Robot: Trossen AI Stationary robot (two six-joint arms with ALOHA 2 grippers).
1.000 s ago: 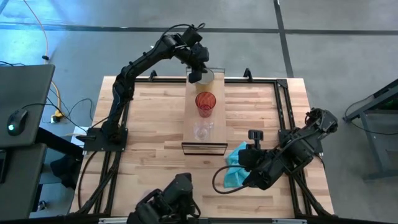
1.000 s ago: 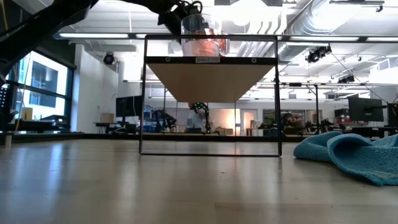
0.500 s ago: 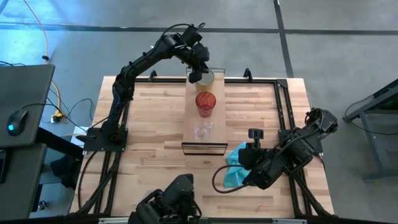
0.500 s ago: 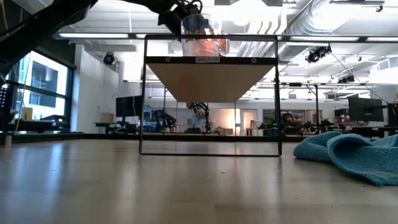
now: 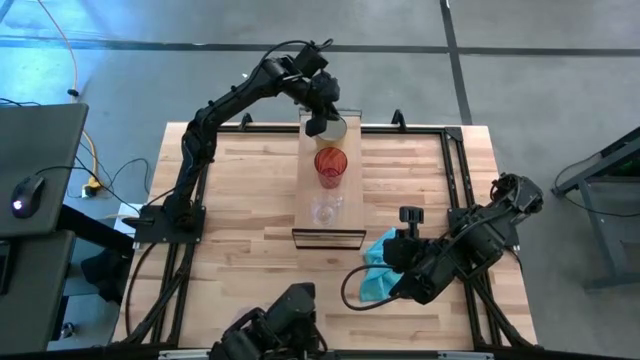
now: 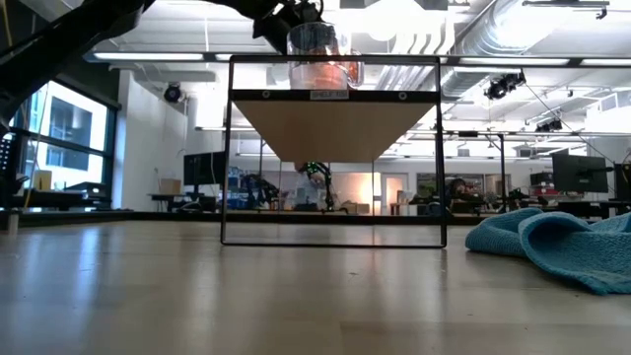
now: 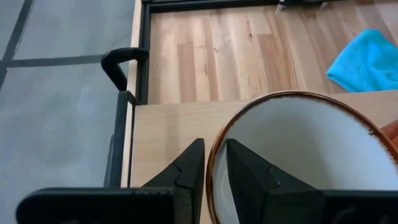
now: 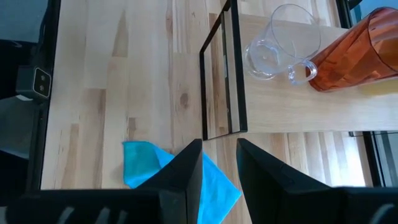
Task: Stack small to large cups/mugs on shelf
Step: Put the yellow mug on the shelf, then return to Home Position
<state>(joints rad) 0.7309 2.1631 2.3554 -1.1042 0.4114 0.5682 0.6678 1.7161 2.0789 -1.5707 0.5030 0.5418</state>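
Note:
The shelf point(image 5: 345, 225) is a raised light-wood board in a thin dark frame, set mid-table. On it stand a clear glass point(image 5: 325, 210) at the near end and a red translucent cup point(image 5: 330, 165) in the middle. A cream-white mug point(image 5: 336, 130) with a brown rim is at the far end. My left gripper point(image 5: 318, 124) is shut on the mug there. My right gripper point(image 5: 392, 262) is open and empty over the table's near right, beside the shelf's near end. In the low view the glass point(image 6: 317, 44) and red cup point(image 6: 330, 74) hide the mug. My left gripper pinches the mug's wall at the rim point(image 7: 212, 158), with one finger point(image 7: 249, 177) inside the mug and one finger point(image 7: 186, 177) outside. The fingers come from above and the far side, slanting down. The mug is upright over the shelf's far end; whether its base rests there does not show.
A teal cloth point(image 5: 378, 270) lies crumpled on the table near the shelf's near right corner, under my right gripper. Black clamps point(image 7: 121, 62) and a dark rail frame run along the table's edges. Bare wood lies left of the shelf.
My left gripper has shifted slightly at the shelf's far end, still closed on the mug's rim; a little more of the mug shows beside it.

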